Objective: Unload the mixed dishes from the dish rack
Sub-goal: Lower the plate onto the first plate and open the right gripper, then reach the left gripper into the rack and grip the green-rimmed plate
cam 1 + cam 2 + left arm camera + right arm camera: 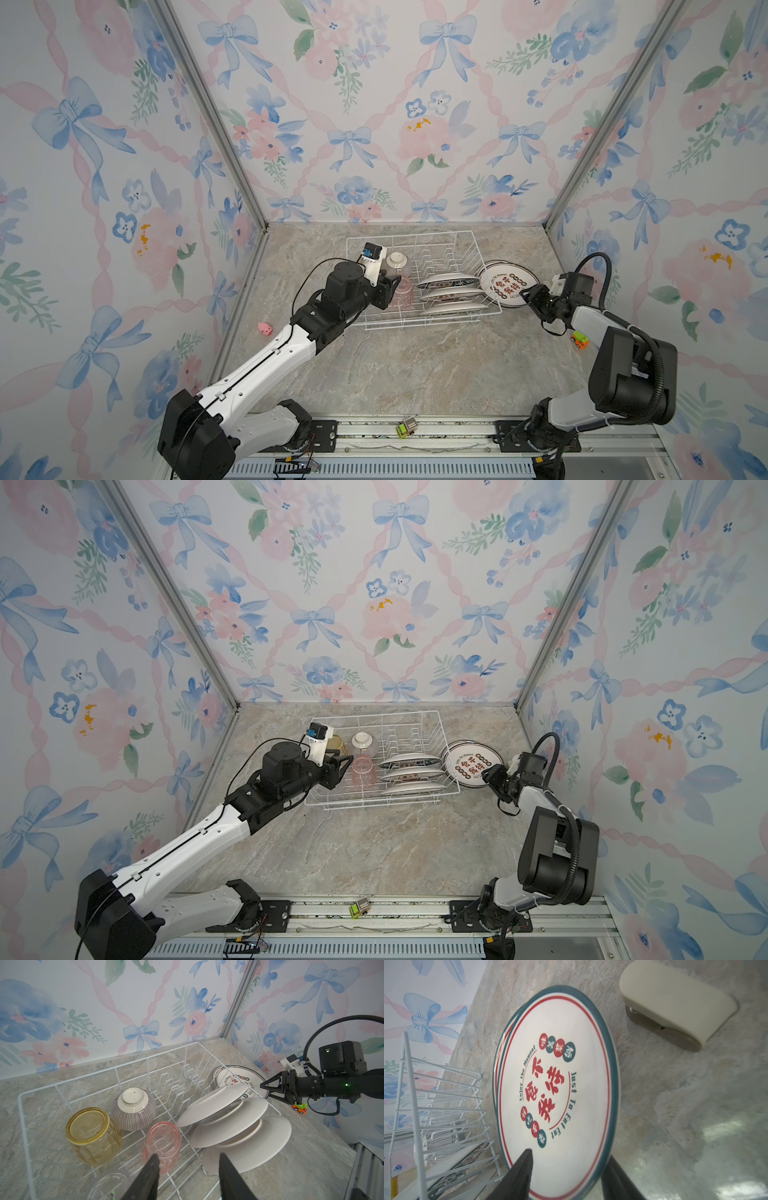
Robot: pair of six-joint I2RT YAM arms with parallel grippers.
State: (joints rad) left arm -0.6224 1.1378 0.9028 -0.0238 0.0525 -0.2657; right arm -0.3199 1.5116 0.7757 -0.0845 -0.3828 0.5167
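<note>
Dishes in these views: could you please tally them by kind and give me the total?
Plates: 5 (3 racked plates in the dish rack, 2 stacked plates on the table)
Tumblers: 3 (yellow tumbler, pink tumbler, clear tumbler)
Bowls: 1 (ribbed bowl)
Total: 9

Stretches the left arm point(266, 361) from the near base forward and inward, white forearm sloping up to a black wrist; aims the left tool point(188, 1159) rightward, jaws parted, nothing between them; folds the right arm point(623, 361) sharply at the elbow, upper link upright; points the right tool point(570, 1154) leftward and low, jaws spread wide.
</note>
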